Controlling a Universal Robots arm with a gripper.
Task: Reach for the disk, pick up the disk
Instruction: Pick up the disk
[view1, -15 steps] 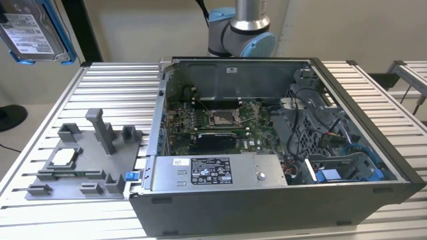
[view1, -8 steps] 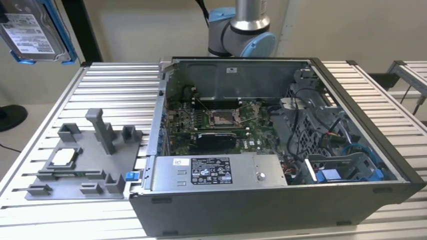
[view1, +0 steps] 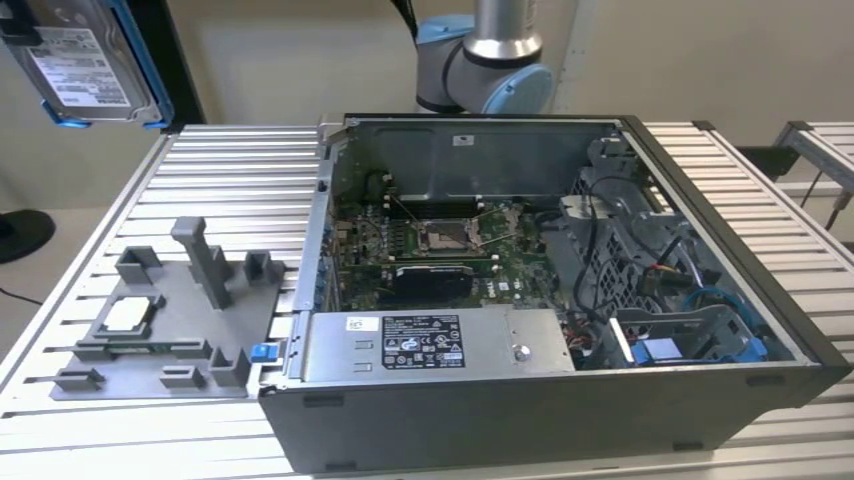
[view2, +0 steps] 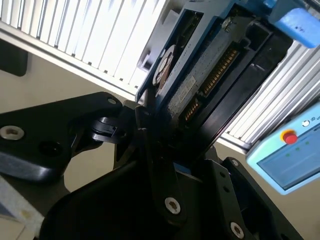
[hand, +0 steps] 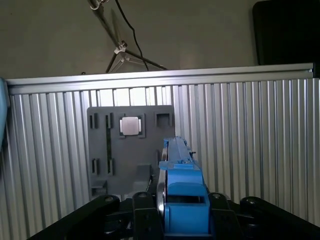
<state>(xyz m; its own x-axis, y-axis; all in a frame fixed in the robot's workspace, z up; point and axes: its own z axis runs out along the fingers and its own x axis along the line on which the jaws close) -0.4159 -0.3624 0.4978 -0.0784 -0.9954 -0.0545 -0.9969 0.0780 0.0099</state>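
The disk (view1: 83, 62) is a flat silver-metal drive with a white printed label on its face and a blue plastic frame along its edges. It hangs tilted in the air at the top of the exterior view's left, clear of the slatted aluminium table (view1: 227, 165). The second wrist view shows its other side, with a round spindle hub and a row of gold contacts. In the first wrist view the disk is edge-on, and the black gripper (hand: 184, 216) is clamped on it from both sides. Below on the table lie a grey fixture tray (view1: 187, 345) carrying a small square chip (view1: 130, 313), and just beside it the open computer case (view1: 561, 420).
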